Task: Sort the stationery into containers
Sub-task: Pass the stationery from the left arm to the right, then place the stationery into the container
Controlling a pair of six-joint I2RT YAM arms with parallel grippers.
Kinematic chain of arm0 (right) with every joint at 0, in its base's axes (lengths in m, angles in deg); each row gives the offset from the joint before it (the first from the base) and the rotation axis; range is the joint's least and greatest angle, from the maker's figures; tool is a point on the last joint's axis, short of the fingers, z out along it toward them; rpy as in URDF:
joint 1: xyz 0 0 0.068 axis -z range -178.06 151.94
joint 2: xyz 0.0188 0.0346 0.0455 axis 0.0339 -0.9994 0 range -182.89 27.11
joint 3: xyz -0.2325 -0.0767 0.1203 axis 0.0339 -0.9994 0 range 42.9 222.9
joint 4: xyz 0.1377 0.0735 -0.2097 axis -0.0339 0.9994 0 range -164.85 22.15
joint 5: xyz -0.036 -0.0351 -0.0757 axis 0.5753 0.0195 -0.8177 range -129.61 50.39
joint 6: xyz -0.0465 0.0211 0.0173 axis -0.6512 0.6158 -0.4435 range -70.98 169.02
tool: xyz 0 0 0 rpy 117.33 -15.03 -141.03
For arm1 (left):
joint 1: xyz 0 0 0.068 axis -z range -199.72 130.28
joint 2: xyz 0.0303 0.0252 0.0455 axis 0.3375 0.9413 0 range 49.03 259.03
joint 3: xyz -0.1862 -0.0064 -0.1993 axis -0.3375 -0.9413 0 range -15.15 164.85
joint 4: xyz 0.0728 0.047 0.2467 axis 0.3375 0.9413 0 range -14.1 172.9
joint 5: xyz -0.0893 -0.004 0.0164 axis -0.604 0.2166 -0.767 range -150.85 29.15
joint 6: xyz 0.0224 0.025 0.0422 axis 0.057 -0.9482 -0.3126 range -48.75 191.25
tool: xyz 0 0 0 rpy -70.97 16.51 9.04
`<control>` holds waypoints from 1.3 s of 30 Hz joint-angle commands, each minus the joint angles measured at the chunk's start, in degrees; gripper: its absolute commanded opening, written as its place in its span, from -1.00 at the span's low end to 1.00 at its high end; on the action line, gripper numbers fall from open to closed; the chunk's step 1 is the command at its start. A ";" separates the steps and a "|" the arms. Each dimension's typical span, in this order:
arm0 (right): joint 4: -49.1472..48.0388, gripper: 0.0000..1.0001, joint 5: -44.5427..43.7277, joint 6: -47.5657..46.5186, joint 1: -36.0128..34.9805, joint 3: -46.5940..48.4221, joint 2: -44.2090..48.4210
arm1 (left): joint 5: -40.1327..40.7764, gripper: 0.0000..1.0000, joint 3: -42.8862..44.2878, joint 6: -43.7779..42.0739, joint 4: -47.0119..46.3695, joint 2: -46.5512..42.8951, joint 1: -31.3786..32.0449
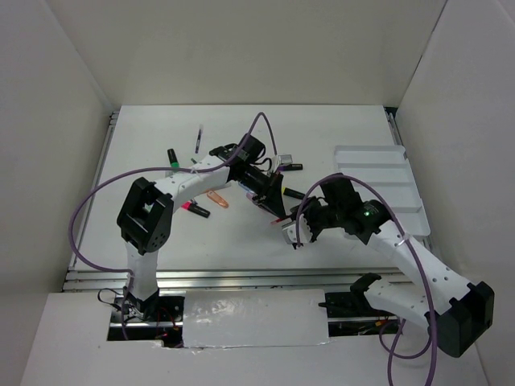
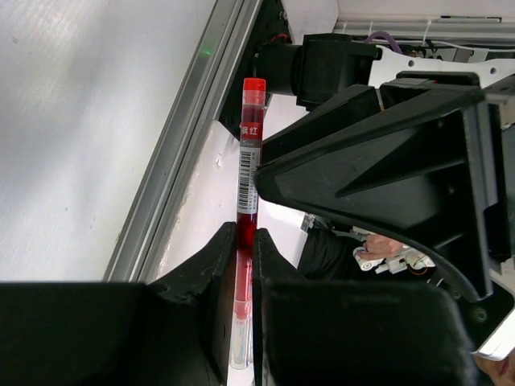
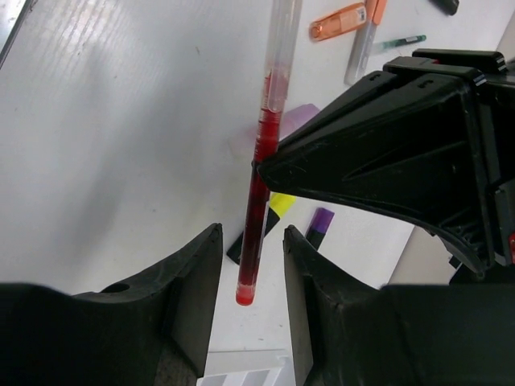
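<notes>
I'm watching the left gripper clamping the red pen near its clear end, with both jaws pressing tight against the barrel. The pen is sticking straight out from those jaws, its red end pointing toward the right arm. In the top view it is hanging between the two arms over the middle of the bench, well left of the tray, and none of it is lying in a compartment.

I'm seeing the right gripper standing with its jaws apart. The pen's red end is sitting in the gap between them, and neither finger appears to be touching it. From the left wrist view a black finger of the right gripper is showing just beside the pen's barcode label, though I cannot tell whether it is making contact there.

Other stationery is lying loose on the bench. An orange marker and a thin green pen are lying near each other. A yellow-capped highlighter and a purple-capped highlighter are showing just behind the pen. A green-capped highlighter is lying well off on the left side.
</notes>
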 commanded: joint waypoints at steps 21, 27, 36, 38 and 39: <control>-2.13 -0.80 -4.58 3.51 0.76 0.13 -2.60 | -3.93 0.12 -2.49 2.17 -5.80 -3.44 0.38; 5.15 -0.94 -5.28 -4.02 13.38 -1.18 2.32 | 6.00 0.99 -6.27 3.14 -9.32 -7.66 -4.70; 15.10 -0.96 -9.76 -28.73 49.49 -1.80 -1.26 | 12.94 0.99 -6.54 0.76 -10.11 -7.57 -9.72; 13.70 -0.96 -10.64 -33.20 54.18 -1.36 -4.07 | 13.73 0.99 -6.89 0.94 -10.46 -7.57 -9.99; 12.82 -0.97 -10.91 -34.45 57.33 -1.36 -4.96 | 14.26 0.99 -6.98 1.29 -10.64 -7.40 -9.99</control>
